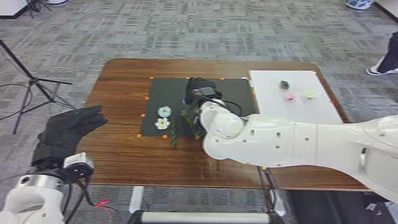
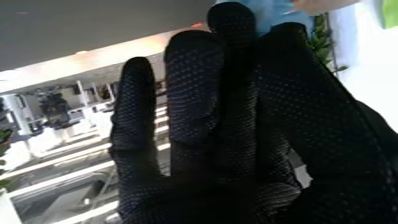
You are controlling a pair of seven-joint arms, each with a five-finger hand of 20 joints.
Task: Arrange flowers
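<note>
My right hand is over the dark mat in the head view, with green leaves below it. Left of it on the mat lie a light blue flower and a cream flower, with a green stem reaching past the mat's near edge. In the right wrist view, my right hand pinches a blue flower between thumb and fingertip; a leafy stem runs beside the thumb. My left hand is open at the table's left edge.
On the white board at the right are a pink flower, a pale yellow flower and a small dark green item. The right arm stretches across the table's near right part. A black tripod stands left of the table.
</note>
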